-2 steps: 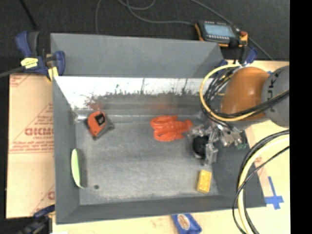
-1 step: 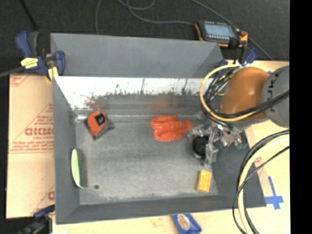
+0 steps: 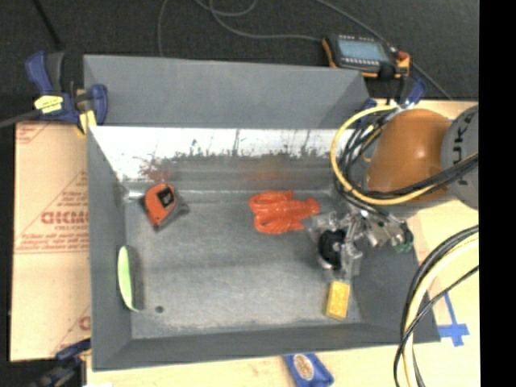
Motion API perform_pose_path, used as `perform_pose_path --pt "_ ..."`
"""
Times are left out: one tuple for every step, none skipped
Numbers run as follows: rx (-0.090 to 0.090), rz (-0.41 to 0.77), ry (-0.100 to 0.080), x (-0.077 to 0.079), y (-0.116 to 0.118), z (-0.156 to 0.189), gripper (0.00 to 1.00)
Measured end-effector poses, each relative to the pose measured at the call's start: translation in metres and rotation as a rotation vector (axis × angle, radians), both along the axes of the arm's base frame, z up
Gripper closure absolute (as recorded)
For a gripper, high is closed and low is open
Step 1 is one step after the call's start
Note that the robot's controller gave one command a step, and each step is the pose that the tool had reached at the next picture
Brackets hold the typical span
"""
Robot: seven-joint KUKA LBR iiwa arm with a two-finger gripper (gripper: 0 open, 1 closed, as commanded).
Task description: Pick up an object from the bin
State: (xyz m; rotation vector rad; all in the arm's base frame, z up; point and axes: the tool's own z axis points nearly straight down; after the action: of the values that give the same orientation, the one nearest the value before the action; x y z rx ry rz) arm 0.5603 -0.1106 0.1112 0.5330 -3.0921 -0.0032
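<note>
My gripper [image 3: 345, 247] hangs low at the right side of the bin, close to the right wall. A red-orange crumpled thing [image 3: 279, 212] lies just to its left, near the back wall, with its right end close to the gripper. Directly in front of the gripper, a small yellow block [image 3: 338, 300] rests on the bin floor near the front right corner. Something dark and rounded [image 3: 328, 246] sits at the gripper's left side; I cannot tell whether it is a loose thing or a part of the gripper.
An orange and black tape measure [image 3: 160, 204] lies at the back left. A pale green flat oval thing [image 3: 126, 277] leans against the left wall. The arm with its orange cover and cables stands over the bin's right rim.
</note>
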Motion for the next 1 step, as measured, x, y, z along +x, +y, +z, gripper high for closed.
perform_pose_path --pt "-0.002 0.032 -0.006 0.0308 -0.0013 0.0409 1.00"
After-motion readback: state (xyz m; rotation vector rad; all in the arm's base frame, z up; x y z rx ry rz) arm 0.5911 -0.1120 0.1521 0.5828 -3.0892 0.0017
